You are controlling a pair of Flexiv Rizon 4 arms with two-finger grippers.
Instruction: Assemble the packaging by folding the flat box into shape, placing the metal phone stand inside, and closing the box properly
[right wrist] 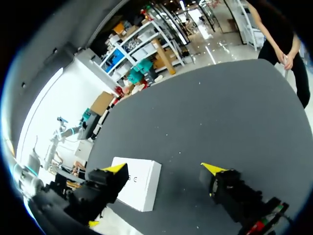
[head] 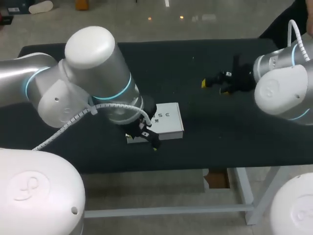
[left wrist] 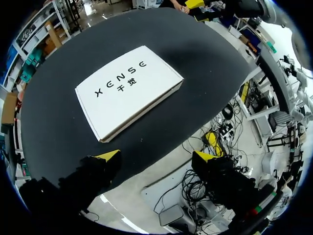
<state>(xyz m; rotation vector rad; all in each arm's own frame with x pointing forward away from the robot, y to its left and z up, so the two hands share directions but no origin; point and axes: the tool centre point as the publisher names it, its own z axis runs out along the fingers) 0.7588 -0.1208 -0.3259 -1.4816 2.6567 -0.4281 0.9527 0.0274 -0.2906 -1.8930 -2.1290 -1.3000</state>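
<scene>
Shows a closed white box [head: 166,122] lying flat on the black tabletop [head: 195,58], near its front edge. Finds the left hand [left wrist: 156,156] just above the box's near edge, fingers apart, gripping nothing. Finds the right hand [right wrist: 164,169] well apart to the right, over the tabletop, fingers likewise apart, empty

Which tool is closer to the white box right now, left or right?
Left. The left tool hovers just by the near edge of the white box; the right tool sits well away, off toward the table's far right.
</scene>
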